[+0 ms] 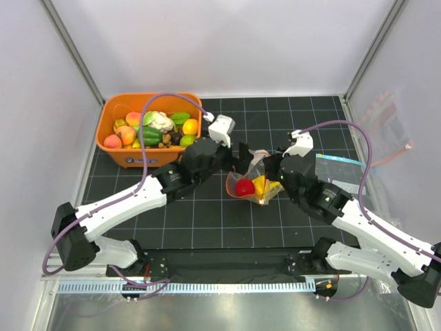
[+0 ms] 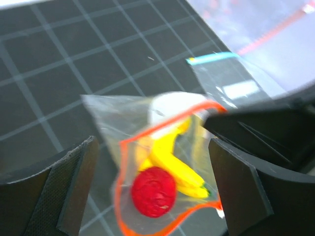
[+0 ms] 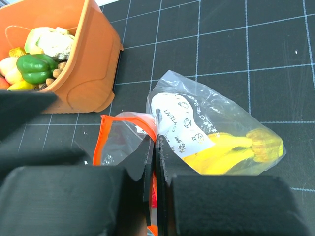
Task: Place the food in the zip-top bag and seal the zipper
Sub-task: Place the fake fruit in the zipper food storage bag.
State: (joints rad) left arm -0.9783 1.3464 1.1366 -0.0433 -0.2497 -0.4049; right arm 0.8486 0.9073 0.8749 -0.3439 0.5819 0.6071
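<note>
The zip-top bag lies mid-table with its mouth held open; its red-orange zipper rings the opening. A red apple and a yellow banana lie inside it. My left gripper hangs open just above the mouth, with nothing between its fingers. My right gripper is shut on the bag's zipper rim at the mouth's right side. In the top view the left gripper and right gripper flank the bag. More food fills the orange bin.
The orange bin stands at the back left, off to the left of the bag, with a green pepper on top. A flat clear bag with a blue top edge lies right of the right arm. White enclosure walls surround the black gridded mat.
</note>
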